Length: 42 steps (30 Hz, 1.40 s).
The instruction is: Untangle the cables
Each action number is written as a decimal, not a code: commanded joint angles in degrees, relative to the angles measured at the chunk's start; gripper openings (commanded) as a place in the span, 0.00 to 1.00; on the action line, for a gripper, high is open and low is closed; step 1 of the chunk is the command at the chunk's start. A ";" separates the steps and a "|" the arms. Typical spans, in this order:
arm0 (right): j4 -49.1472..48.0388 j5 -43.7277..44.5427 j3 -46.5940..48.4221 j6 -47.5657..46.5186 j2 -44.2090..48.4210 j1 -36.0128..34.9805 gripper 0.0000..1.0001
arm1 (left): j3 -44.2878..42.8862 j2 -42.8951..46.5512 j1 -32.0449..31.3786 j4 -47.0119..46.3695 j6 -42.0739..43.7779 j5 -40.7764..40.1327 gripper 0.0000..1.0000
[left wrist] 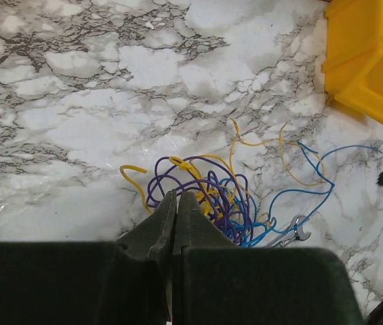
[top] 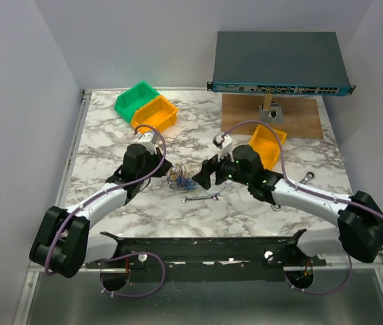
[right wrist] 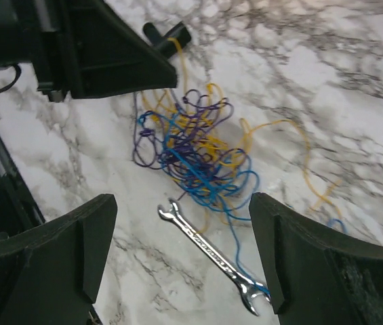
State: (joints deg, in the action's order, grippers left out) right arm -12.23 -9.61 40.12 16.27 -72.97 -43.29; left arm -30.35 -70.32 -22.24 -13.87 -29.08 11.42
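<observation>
Wrench (right wrist: 211, 254), one, silver, lies on the desk (right wrist: 354, 101) between the wide-spread fingers of the right gripper (right wrist: 183, 203). It touches the cables (right wrist: 191, 149) just beyond, one tangle of blue, yellow and purple strands. Across the tangle the left gripper (right wrist: 167, 34) is closed, with a yellow strand reaching its tips; held or not, I cannot tell. Open marble flanks the tangle. Three bins stand farther off: a green bin (top: 137, 99) touching an orange bin (top: 155, 114), and a yellow bin (top: 269, 145).

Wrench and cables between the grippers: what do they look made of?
The wrench looks like metal, probably steel, polished: silvery with bright glints along the shank. The cables look like thin wire in smooth plastic insulation, purple, blue and yellow, holding springy loops; no core shows.
</observation>
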 commanded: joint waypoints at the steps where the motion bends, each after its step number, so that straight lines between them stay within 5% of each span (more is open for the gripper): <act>1: -1.34 -3.68 5.10 -5.13 -7.32 -5.41 0.87 | -1.64 -0.60 0.15 -1.51 1.24 3.18 0.00; 4: -2.43 -2.72 7.16 -4.52 -11.46 -7.51 0.85 | -1.46 -0.36 0.13 -1.81 1.31 3.64 0.00; 9: -5.17 0.17 9.49 -3.97 -17.06 -10.48 0.67 | -1.21 -0.12 0.15 -1.99 1.54 3.65 0.00; 11: -4.87 5.19 10.69 -3.04 -19.13 -11.13 0.44 | -0.87 0.23 0.09 -2.44 1.67 3.76 0.00; 13: -4.58 10.15 11.54 -0.92 -19.93 -11.18 0.09 | -0.77 0.41 0.09 -2.48 1.74 3.58 0.00; 14: -4.65 12.66 11.53 -0.09 -19.49 -11.12 0.01 | -0.76 0.45 0.17 -2.35 1.87 3.30 0.00; 19: -7.27 21.92 7.63 3.18 -12.68 -11.12 0.01 | -1.39 1.54 0.12 1.14 2.02 -1.83 0.00; 26: -5.47 47.77 -1.42 5.86 1.94 -11.12 0.01 | -2.51 2.60 0.17 6.48 0.30 -10.17 0.00; 31: 7.86 75.64 -2.74 15.37 10.61 -10.20 0.01 | -1.25 4.61 0.18 7.37 -1.27 -15.81 0.00; 37: 14.30 82.94 -5.33 14.70 24.51 -4.50 0.01 | -2.20 6.03 1.88 16.34 -8.43 -30.83 0.00; 42: 17.65 84.99 -5.51 14.43 31.47 -2.67 0.01 | -0.85 9.39 1.94 16.51 -8.61 -33.37 0.00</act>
State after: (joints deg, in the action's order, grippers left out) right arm 0.34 66.17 35.16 30.00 -44.97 -46.41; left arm -32.42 -64.14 -20.45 -1.41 -36.05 -13.21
